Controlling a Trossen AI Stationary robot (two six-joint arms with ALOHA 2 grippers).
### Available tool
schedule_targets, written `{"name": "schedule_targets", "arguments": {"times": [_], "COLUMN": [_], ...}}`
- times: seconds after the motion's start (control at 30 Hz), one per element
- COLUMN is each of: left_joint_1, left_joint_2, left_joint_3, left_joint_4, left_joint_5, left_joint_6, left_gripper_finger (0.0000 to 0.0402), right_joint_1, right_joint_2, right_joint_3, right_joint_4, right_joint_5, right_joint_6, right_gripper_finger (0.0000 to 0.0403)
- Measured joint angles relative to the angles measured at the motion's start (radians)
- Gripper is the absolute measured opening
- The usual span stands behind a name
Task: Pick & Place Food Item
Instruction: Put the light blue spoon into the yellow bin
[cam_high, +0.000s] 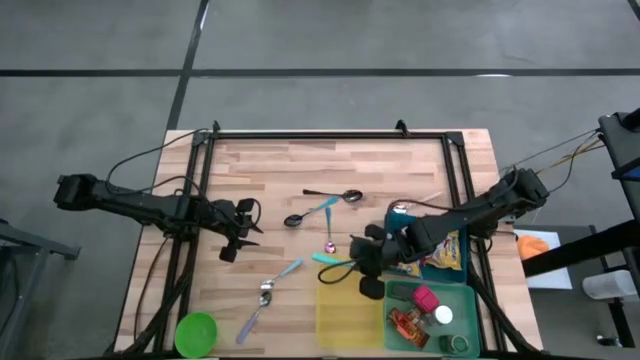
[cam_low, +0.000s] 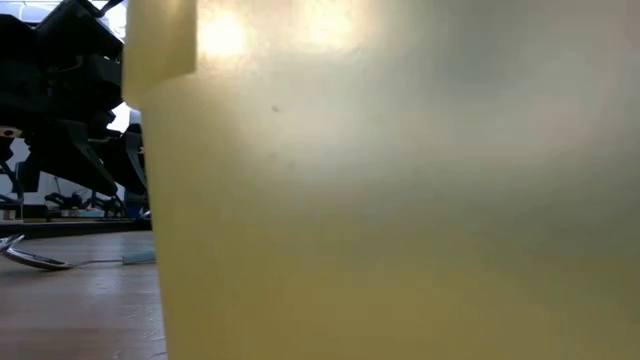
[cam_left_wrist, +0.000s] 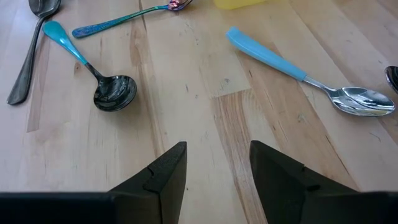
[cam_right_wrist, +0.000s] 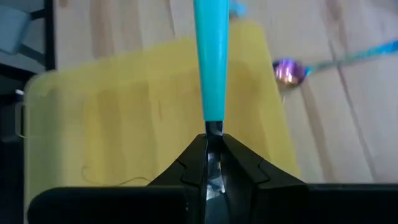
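Fingers of my right gripper (cam_right_wrist: 213, 163) pinch a teal-handled spoon (cam_right_wrist: 210, 59) above the yellow bin (cam_right_wrist: 124, 118); my left gripper (cam_left_wrist: 217, 171) hovers spread over the desk (cam_left_wrist: 199, 106).

Teal-handled spoon (cam_right_wrist: 211, 62), clamped by its metal neck in the right gripper (cam_right_wrist: 213, 163), handle pointing outward, level above the yellow bin (cam_right_wrist: 124, 124).
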Motion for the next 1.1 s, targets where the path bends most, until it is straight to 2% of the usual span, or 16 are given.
{"name": "schedule_targets", "arguments": {"times": [0.4, 0.57, 1.1], "left_joint_1": [0.000, 0.000, 0.000], "left_joint_2": [0.000, 0.000, 0.000], "left_joint_3": [0.000, 0.000, 0.000], "left_joint_4": [0.000, 0.000, 0.000], "left_joint_5": [0.000, 0.000, 0.000], "left_joint_6": [-0.002, -0.002, 0.001], "left_gripper_finger": [0.0174, 0.0174, 0.0174], "right_joint_1": [0.031, 0.031, 0.031], "right_joint_2": [0.000, 0.000, 0.000], "right_joint_3": [-0.273, -0.311, -0.349], "right_joint_4": [0.318, 0.321, 0.379], "right_joint_5": [0.007, 0.008, 0.017], "right_joint_6": [0.109, 0.154, 0.157], "right_gripper_finger": [0.0031, 0.0031, 0.0031]}}
